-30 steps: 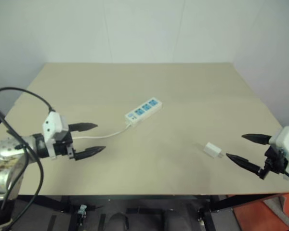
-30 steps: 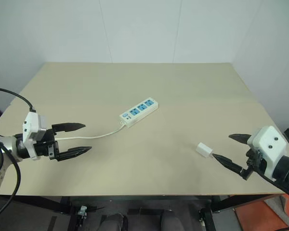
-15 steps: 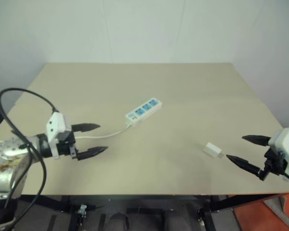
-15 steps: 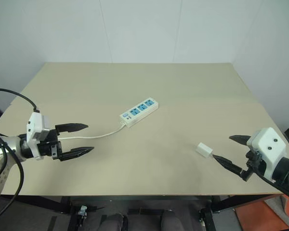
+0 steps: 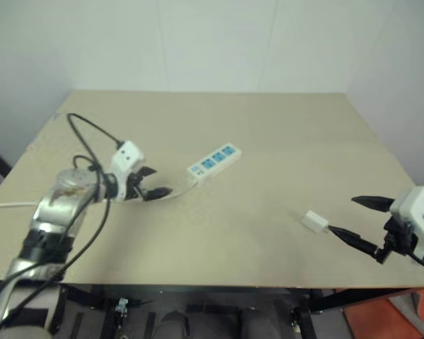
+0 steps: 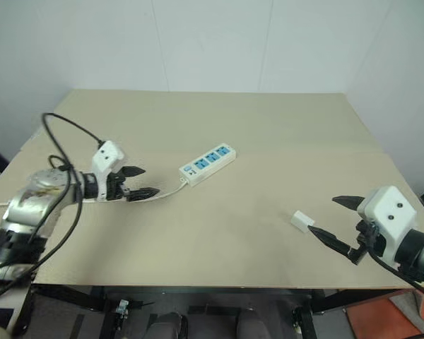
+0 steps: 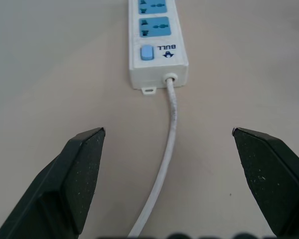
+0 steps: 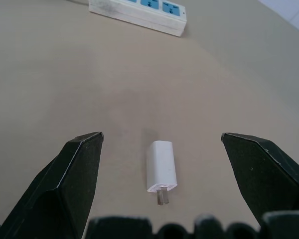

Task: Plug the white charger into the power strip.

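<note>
While both claws stand open and empty, the white charger lies loose at lower right on the counter, unplugged; the power strip sits mid-frame; grasping and insertion remain.

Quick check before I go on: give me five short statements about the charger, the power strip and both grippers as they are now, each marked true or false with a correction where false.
1. The small white boxy charger lies on the beige table, unplugged. True.
2. The right gripper is shut on the charger. False: it is open, its fingers either side of the charger without touching it.
3. The left gripper is open, with the thin white cord running between its fingers. True.
4. The long white power strip with blue sockets is held off the table. False: it lies flat on the table, beyond the left gripper.
5. The charger's metal prongs point toward the power strip. False: they point away from it, toward the right gripper.
</note>
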